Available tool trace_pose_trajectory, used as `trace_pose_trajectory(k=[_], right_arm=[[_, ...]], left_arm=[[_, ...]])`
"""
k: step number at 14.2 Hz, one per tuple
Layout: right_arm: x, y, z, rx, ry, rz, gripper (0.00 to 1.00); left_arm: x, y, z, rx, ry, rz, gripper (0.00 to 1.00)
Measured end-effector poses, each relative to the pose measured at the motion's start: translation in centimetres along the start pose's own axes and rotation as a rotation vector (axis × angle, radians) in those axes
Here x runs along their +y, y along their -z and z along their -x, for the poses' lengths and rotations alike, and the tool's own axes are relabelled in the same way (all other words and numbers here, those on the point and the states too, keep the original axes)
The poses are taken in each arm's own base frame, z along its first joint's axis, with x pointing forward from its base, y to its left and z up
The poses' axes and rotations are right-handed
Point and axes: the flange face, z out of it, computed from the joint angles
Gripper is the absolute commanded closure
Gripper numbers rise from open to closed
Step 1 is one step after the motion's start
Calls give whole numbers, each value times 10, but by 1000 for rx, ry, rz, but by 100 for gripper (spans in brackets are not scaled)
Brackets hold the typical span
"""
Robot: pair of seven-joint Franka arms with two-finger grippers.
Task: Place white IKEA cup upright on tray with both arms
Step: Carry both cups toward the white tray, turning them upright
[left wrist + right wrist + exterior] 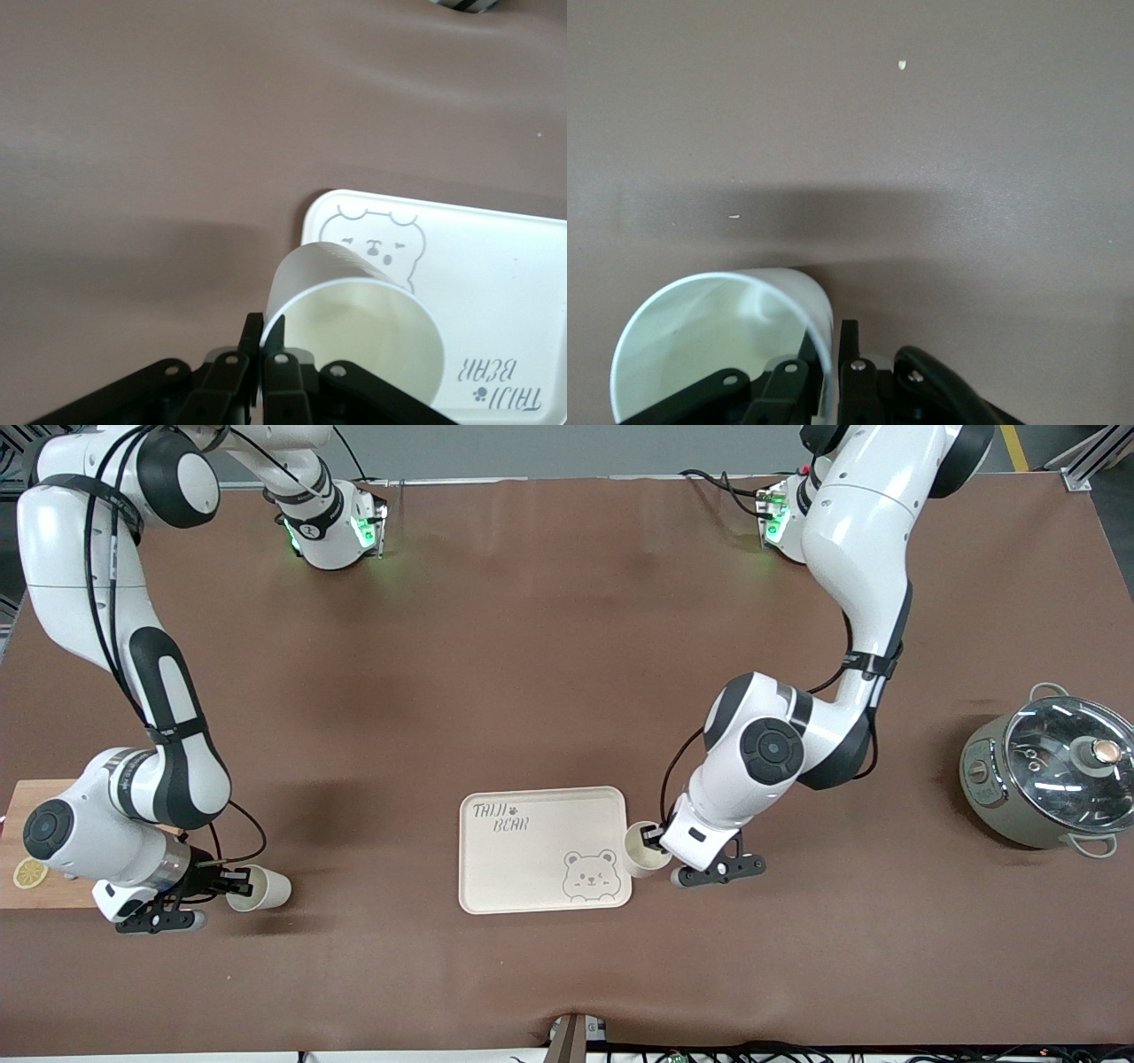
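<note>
The cream tray (pixel 523 868) with the bear drawing lies on the brown table, near the front camera. My left gripper (pixel 654 835) is shut on the rim of a white cup (pixel 643 852), which it holds tilted just off the tray's edge toward the left arm's end. In the left wrist view the fingers (pixel 254 335) pinch the cup's wall (pixel 354 319), with the tray (pixel 505 292) beside it. My right gripper (pixel 237 881) is closing on the rim of a second white cup (pixel 263 889), tilted on its side by the cutting board; the right wrist view shows this cup (pixel 709 336) too.
A wooden cutting board (pixel 35 802) with a lemon slice (pixel 30 874) lies at the right arm's end, under that arm's wrist. A grey pot with a glass lid (pixel 1054 775) stands at the left arm's end.
</note>
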Motion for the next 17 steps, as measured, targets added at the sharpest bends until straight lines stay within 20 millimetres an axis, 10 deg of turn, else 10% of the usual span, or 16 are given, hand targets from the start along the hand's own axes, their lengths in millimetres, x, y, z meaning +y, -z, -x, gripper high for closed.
trace_pose_trajectory(k=[11,17], right_arm=[[-34,14,-8,-71,-18,-27,100],[-119,41,-15,-157,-195,-33,100]], left_arm=[[41,-44,38,21,68,36,100],[44,-87,60,-23,89,-7,100]])
